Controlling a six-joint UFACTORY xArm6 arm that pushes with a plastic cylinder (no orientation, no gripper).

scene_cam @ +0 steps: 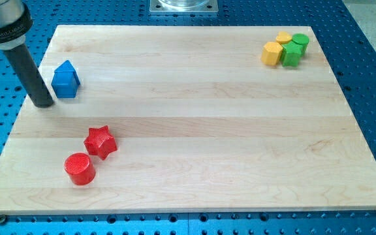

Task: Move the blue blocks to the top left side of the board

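Observation:
Two blue blocks [65,79], a cube with a triangle right behind it, sit near the left edge of the wooden board [194,117], in its upper left part. No third blue block shows. My tip [43,103] rests on the board just left of and slightly below the blue cube, very close to it; I cannot tell if they touch. The dark rod rises from the tip toward the view's top left.
A red star [100,141] and a red cylinder [79,168] lie close together at the lower left. Two yellow blocks [271,53], [284,38] and two green blocks [291,55], [299,43] cluster at the top right corner.

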